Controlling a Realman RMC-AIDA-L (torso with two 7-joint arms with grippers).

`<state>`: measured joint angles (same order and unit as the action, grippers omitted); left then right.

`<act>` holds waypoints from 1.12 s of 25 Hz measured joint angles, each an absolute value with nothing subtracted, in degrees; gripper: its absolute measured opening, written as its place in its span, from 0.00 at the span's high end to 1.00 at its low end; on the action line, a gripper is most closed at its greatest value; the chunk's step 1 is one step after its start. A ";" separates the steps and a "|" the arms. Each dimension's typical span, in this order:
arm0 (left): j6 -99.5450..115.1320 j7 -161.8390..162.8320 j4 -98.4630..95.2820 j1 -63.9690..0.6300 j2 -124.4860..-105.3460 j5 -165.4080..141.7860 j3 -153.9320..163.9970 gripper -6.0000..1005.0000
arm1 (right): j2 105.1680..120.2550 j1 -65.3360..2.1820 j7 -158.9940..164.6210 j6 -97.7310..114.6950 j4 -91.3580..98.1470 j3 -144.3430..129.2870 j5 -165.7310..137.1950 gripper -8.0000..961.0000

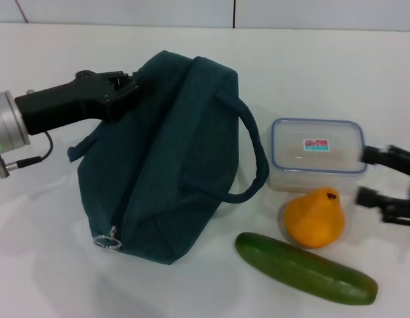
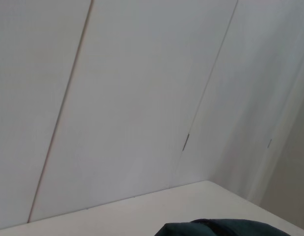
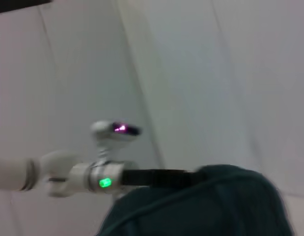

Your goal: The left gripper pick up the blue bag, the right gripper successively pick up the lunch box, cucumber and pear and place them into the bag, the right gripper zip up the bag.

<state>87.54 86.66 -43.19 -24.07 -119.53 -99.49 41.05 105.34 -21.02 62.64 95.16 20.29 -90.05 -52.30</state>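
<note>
1 blue bag (image 1: 171, 165), 1 lunch box (image 1: 316, 154), 1 pear (image 1: 314, 218), 1 cucumber (image 1: 304, 268)

At the left edge of the head view, the left gripper (image 1: 128, 85) is a black, angular, wedge-shaped body on a silver cylindrical arm (image 1: 7, 129) carrying a small green light and a thin dark cable. At the right edge, the right gripper (image 1: 380, 177) shows two black angular fingers (image 1: 385, 156).
</note>
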 joint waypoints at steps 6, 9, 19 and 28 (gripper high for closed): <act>84.55 81.71 -36.44 -26.20 -119.54 -95.62 41.03 0.87 | 107.83 -17.97 63.82 94.20 10.80 -76.27 -52.01 0.09; 82.23 80.56 -34.99 -26.76 -119.55 -95.03 41.16 0.87 | 109.46 -17.04 64.07 91.80 10.92 -75.89 -52.79 0.09; 80.82 78.38 -32.37 -29.38 -119.62 -95.41 42.05 0.87 | 107.98 -19.10 67.49 94.35 11.35 -76.64 -61.15 0.09; 80.79 76.98 -32.44 -29.04 -119.65 -95.02 42.10 0.87 | 108.29 -24.63 73.06 88.09 11.29 -76.87 -66.30 0.09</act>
